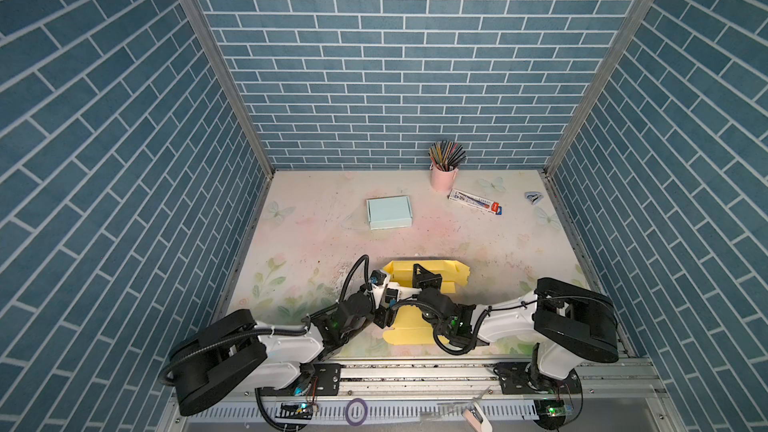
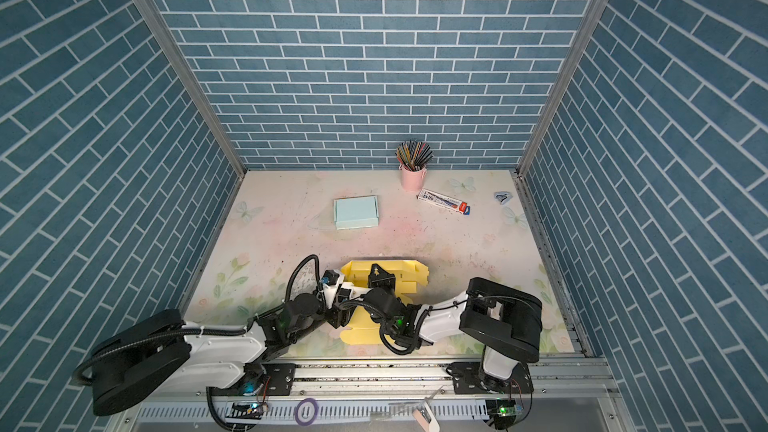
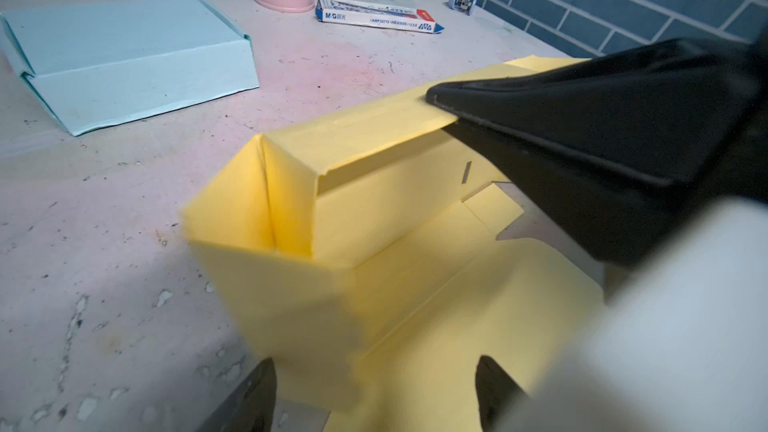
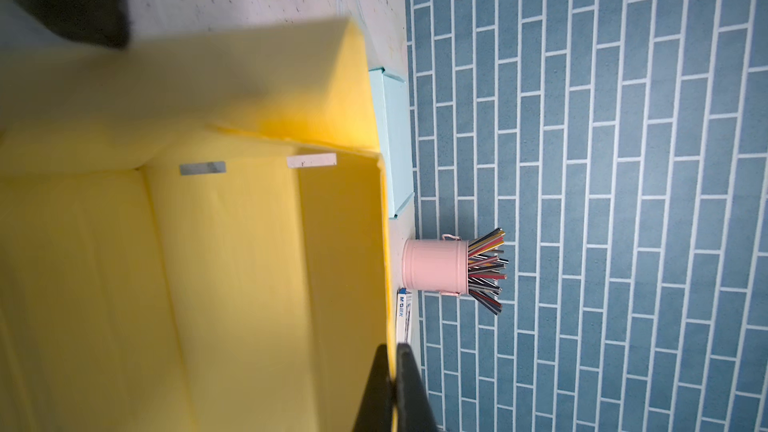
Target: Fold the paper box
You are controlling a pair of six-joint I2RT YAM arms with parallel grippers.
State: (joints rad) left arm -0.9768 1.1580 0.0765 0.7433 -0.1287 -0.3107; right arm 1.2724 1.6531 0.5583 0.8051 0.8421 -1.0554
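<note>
Yellow paper box (image 3: 415,284), creased walls raised, thin rim in right pincer (image 4: 392,353).

A pale blue closed box (image 1: 389,212) is lying flat. A pink cup (image 1: 443,179) of coloured pencils (image 1: 447,155) is standing by the back wall (image 1: 395,76), a pencil carton (image 1: 476,201) lying beside it.

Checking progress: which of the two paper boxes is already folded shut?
The light blue paper box, farther back, lies closed and untouched. The yellow paper box in front is open, one panel lying flat.
</note>
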